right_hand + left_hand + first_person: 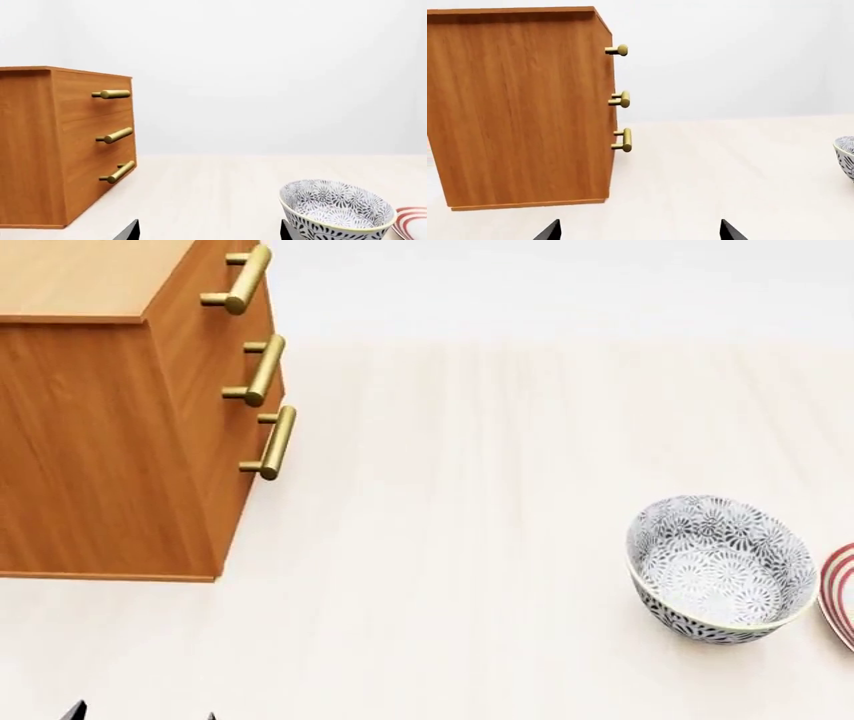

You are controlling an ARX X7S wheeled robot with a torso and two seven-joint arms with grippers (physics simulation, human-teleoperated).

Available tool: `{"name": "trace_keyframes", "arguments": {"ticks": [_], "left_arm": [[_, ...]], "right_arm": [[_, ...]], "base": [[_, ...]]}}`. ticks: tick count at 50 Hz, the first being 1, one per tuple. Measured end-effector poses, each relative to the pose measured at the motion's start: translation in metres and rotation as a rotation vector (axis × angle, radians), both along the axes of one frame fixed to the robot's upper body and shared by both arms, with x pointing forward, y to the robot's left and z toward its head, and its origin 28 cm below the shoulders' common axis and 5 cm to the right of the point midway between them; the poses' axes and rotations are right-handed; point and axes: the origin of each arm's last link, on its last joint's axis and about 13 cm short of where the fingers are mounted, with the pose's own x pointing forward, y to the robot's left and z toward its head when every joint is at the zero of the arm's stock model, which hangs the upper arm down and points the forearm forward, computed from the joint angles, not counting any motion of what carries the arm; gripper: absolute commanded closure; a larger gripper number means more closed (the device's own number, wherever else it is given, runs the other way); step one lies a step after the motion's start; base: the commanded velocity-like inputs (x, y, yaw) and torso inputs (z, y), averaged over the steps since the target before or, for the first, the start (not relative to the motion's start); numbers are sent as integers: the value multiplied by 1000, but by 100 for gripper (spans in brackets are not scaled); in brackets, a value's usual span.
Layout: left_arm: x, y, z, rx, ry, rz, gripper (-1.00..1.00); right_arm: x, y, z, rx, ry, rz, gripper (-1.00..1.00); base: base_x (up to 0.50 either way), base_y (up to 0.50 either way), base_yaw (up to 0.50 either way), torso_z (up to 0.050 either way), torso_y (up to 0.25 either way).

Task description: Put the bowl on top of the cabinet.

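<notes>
Left pincer (640,231) showed in the left wrist view only as two dark fingertips (550,231) set well apart, with nothing between them. Ahead of it stood the cabinet (520,105), its orange-brown side panel facing the camera and three brass handles (621,100) sticking out from its front edge. The pale bench (727,170) ran on to the right, where a sliver of the bowl (846,157) appeared at the picture's edge, well apart from the cabinet.

From the head view, the cabinet (107,440) stood at the far left, its lighter wood top (80,280) bare where visible. The bowl (721,568) sat upright on the bench (441,490) at the near right, well apart from the cabinet. Just beside the bowl on its right, the red-ringed rim of a plate (838,595) was cut off by the edge. Two small dark tips (74,712) at the near left were the left pincer, too little of it visible there to judge its state.

Through the right wrist view, the right pincer (210,231) also showed two dark fingertips (130,231) spread apart, gripping nothing. The bowl (337,210) sat on the bench well ahead of the fingertips, clear of them. The plate (410,222) lay beside it, and the cabinet (67,145) stood well off.
</notes>
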Motion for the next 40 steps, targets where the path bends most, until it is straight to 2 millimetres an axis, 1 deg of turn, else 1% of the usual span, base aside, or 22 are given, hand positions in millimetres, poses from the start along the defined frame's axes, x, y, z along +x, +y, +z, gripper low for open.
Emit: {"name": "trace_keyframes", "arguments": {"ticks": [3,40], "left_arm": [[1,0,0,-1,8,5,-100],[2,-1,0,-7,29,20,-100]], "right_arm": [[0,0,0,-3,-2,2,-100],[-2,1,-1,-13,-13,9,-100]], "base": [[52,0,0,0,0],[254,0,0,0,0]]}}
